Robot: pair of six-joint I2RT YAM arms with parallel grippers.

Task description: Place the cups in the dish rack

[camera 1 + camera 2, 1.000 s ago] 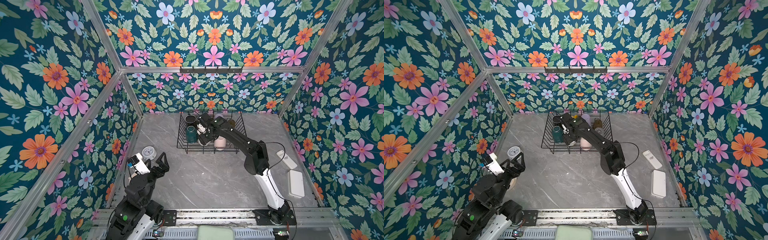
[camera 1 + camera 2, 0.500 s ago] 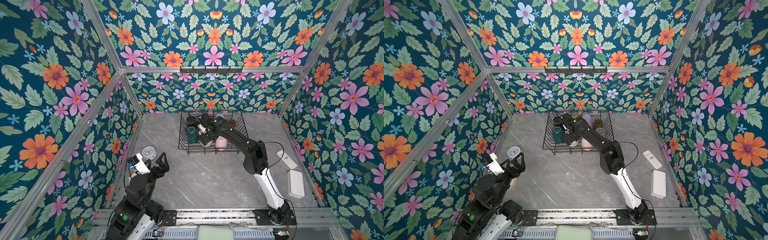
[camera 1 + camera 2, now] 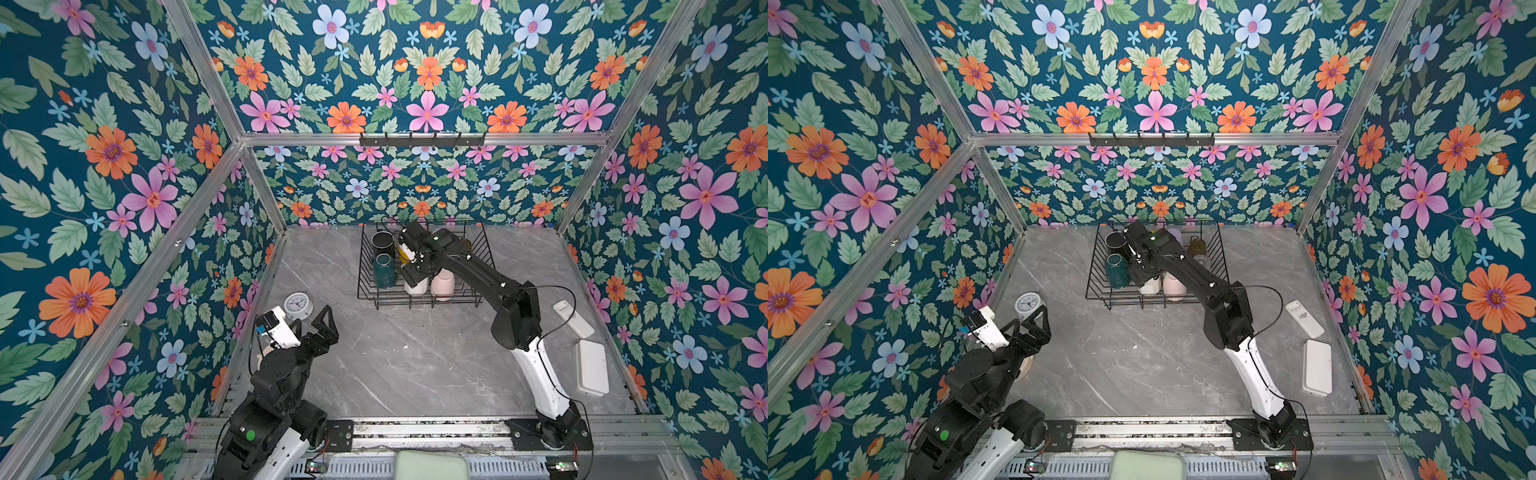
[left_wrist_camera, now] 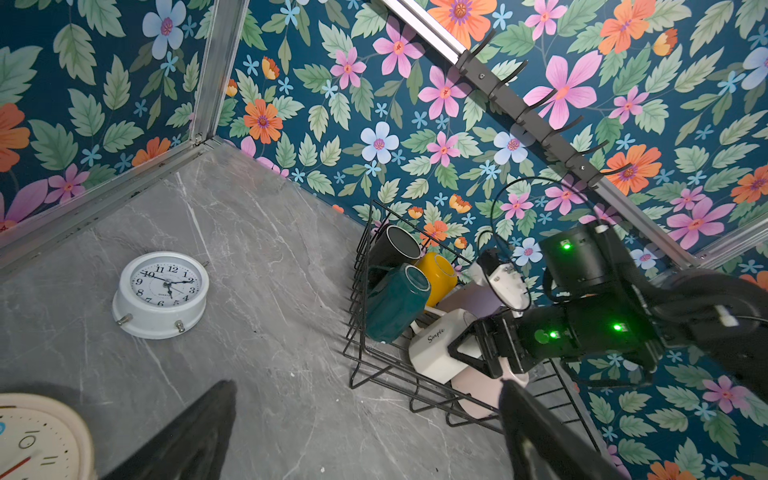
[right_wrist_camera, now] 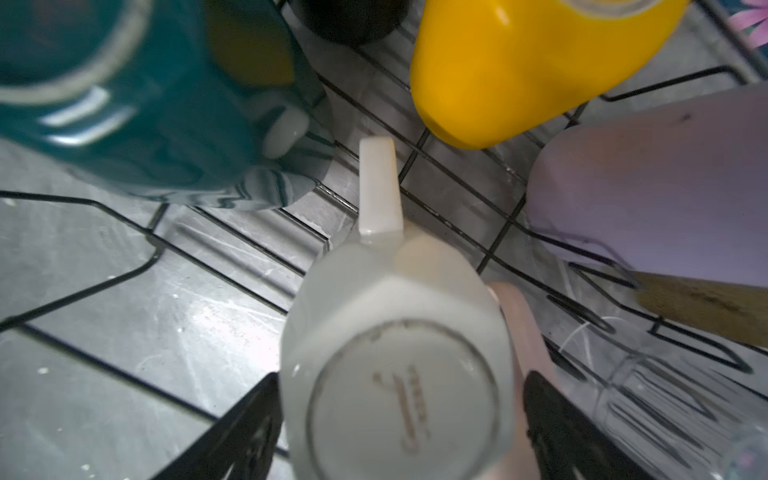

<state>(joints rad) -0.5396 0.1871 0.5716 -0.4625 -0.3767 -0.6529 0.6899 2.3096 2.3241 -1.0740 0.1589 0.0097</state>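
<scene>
Your left hand [image 3: 311, 321] hung wide open over the near left of the tabletop [image 3: 415, 357]. Farther back, inside the dish rack [image 3: 483, 246], your right hand [image 5: 401, 378] stood spread either side of the white mug [image 5: 395, 332] without pinching it. The pink mug [image 5: 517, 332] sat just beside it, with the green mug [image 5: 145, 104] and yellow mug [image 5: 519, 62] beyond.

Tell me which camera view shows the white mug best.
The right wrist view: the white mug fills it close up, base and handle clear. The left wrist view shows its lettered side, partly blocked. Both top views show only a small white patch.
</scene>
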